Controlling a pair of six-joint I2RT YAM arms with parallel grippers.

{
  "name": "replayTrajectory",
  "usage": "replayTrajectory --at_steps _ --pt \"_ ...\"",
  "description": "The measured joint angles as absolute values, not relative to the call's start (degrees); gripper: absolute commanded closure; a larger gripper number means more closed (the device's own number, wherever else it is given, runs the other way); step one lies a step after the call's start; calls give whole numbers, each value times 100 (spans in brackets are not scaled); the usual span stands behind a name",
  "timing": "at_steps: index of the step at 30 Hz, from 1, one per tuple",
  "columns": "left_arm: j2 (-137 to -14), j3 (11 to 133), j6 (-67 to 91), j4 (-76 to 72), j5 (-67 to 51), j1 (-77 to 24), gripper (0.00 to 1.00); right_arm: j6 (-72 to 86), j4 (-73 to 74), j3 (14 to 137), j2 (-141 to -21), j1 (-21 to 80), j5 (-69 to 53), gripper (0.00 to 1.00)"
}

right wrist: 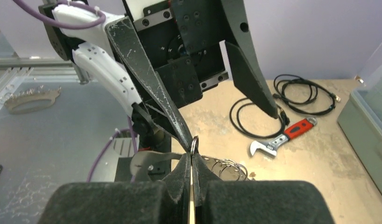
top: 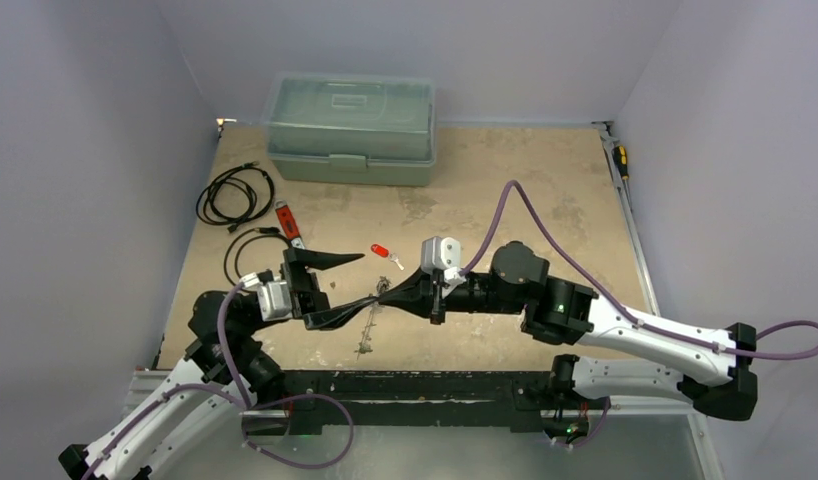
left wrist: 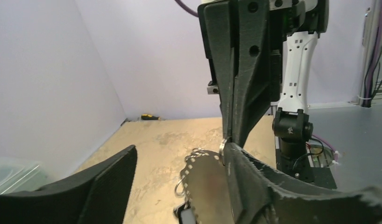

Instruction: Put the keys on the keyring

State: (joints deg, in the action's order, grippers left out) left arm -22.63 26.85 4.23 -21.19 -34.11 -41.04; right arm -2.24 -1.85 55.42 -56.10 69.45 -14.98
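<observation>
The keyring [left wrist: 208, 182] is a flat silvery plate with punched holes and small split rings along its edge. My right gripper [right wrist: 192, 156] is shut on one small ring [right wrist: 194, 142] at its top, and the keyring [top: 365, 335] hangs below the closed tips. My left gripper [top: 365, 278] is open, and its lower finger [left wrist: 254, 182] rests against that ring and the right gripper's tip. Its upper finger [left wrist: 109, 182] stands well apart. A red-headed key [top: 382, 251] lies on the table just behind the grippers. Something dark-headed [left wrist: 187, 215] dangles from a lower ring, too blurred to name.
A red-handled wrench [top: 288, 222] and two coiled black cables [top: 235, 195] [top: 247, 250] lie at the left. A green lidded box [top: 350, 128] stands at the back. A yellow-handled screwdriver [top: 620, 160] lies along the right edge.
</observation>
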Motion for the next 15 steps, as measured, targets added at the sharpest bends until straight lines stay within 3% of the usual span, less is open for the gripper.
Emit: replayTrajectory --at_steps 6,15 --pt "-2121 2840 -89 -1444 -3273 -4104 26 -340 701 6025 -5837 6973 -1450 100" --pt "-2154 3135 -661 -637 -3297 -4143 31 -252 2244 7157 -6506 6969 -895 100"
